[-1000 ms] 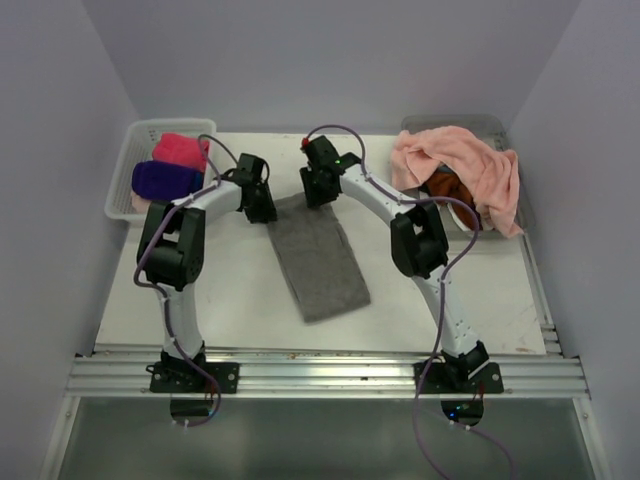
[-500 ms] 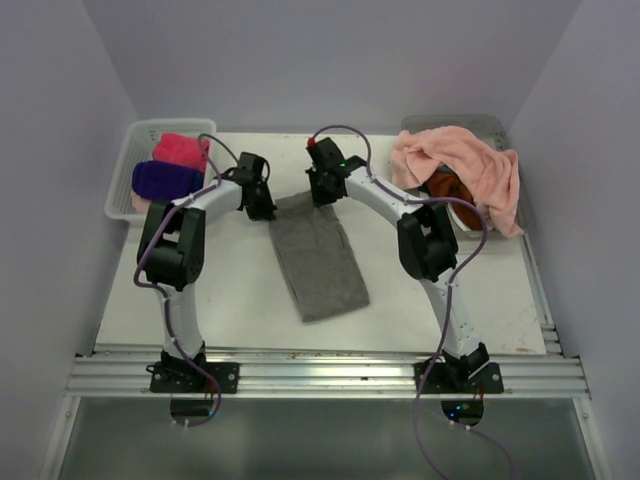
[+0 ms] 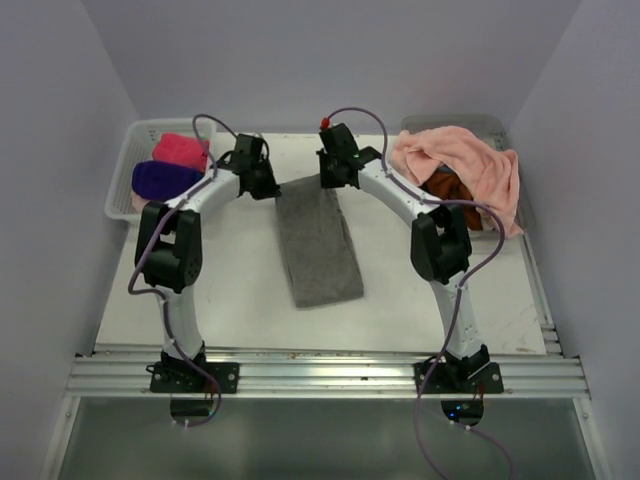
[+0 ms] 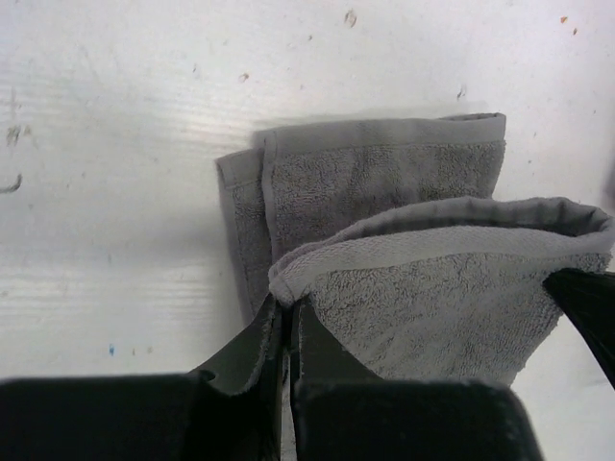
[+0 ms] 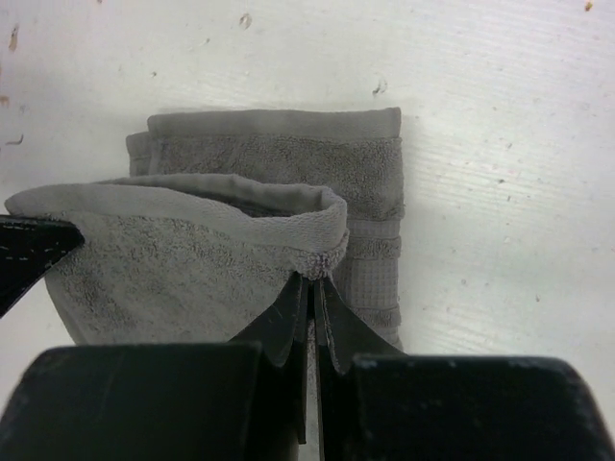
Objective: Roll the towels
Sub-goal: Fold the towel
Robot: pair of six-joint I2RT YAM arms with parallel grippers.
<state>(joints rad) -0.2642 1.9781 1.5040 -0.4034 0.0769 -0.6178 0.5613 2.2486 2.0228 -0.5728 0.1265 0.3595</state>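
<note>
Your left fingers (image 4: 245, 360) and right fingers (image 5: 279, 327) each pinched a raised far corner of the grey towel (image 3: 318, 245), with bare table (image 3: 230, 295) left and right of it.

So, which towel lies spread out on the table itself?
The grey towel. The purple and hot pink ones sit rolled in the left basket; the salmon one drapes over the right basket.

The grey towel (image 4: 384, 182) is nubbly terry cloth with a flat woven hem; the white table (image 4: 115, 144) looks matt and scuffed.
</note>
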